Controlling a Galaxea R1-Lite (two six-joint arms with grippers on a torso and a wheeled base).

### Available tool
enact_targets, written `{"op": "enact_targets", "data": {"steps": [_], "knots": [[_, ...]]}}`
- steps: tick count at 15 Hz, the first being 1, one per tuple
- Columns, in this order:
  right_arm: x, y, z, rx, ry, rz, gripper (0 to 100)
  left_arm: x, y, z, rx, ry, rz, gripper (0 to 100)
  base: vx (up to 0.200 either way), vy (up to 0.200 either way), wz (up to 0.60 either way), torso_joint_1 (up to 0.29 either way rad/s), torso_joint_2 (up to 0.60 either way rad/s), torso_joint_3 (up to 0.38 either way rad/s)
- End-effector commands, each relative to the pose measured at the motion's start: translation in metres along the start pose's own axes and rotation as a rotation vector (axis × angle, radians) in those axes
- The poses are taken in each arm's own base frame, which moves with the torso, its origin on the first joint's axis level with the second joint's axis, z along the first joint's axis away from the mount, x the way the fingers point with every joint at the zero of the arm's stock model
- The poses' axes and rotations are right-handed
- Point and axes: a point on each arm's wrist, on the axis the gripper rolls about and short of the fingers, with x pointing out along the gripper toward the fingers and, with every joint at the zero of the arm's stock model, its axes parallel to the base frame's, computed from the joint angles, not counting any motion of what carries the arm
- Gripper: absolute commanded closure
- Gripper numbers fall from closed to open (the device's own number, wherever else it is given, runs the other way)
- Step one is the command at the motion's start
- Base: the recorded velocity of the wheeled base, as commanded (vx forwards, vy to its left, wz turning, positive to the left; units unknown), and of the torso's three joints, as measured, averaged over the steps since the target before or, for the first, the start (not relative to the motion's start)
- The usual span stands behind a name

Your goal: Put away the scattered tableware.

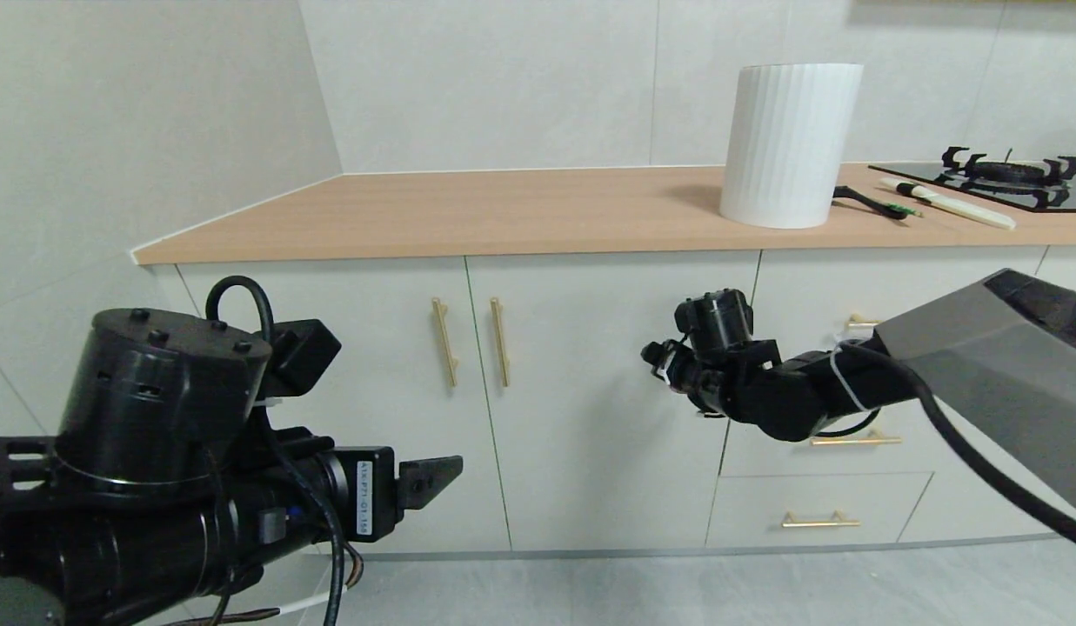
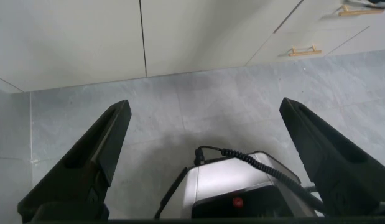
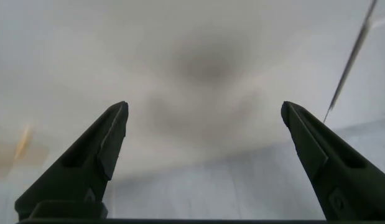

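On the wooden countertop (image 1: pixel 468 213) stands a tall white ribbed container (image 1: pixel 788 143). Just right of it lie a black-handled utensil (image 1: pixel 870 203) and a long cream-coloured utensil (image 1: pixel 948 203). My right gripper (image 1: pixel 658 360) hangs below counter level, close in front of a cabinet door; the right wrist view shows it (image 3: pixel 204 107) open and empty, facing that pale door. My left gripper (image 1: pixel 429 481) is low at the left, well below the counter; in the left wrist view it (image 2: pixel 204 106) is open and empty above the grey floor.
A black gas hob (image 1: pixel 1012 178) sits at the counter's far right. Below the counter are pale cabinet doors with gold handles (image 1: pixel 472 341) and drawers (image 1: pixel 820 520). Tiled walls close the corner at the left. The grey floor (image 2: pixel 198 106) lies beneath the left arm.
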Motion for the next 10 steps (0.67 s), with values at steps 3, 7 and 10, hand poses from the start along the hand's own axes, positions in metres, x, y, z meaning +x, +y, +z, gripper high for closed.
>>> {"op": "enact_targets", "data": {"steps": [3,7,10], "knots": [[-0.137,-0.001,0.053,-0.08,0.013,0.267,0,-0.014,0.003,0.005,-0.012,-0.053,-0.017,0,0.0,0.0,0.0,0.0,0.0,0.0],[-0.233,-0.053,0.078,-0.181,-0.14,0.267,0,-0.048,0.016,0.029,-0.078,-0.288,-0.061,0,0.0,0.0,0.0,0.0,0.0,0.0],[-0.289,-0.099,0.072,-0.235,-0.241,0.239,0,-0.061,0.026,0.033,-0.105,-0.351,-0.035,0,0.0,0.0,0.0,0.0,0.0,0.0]]}}
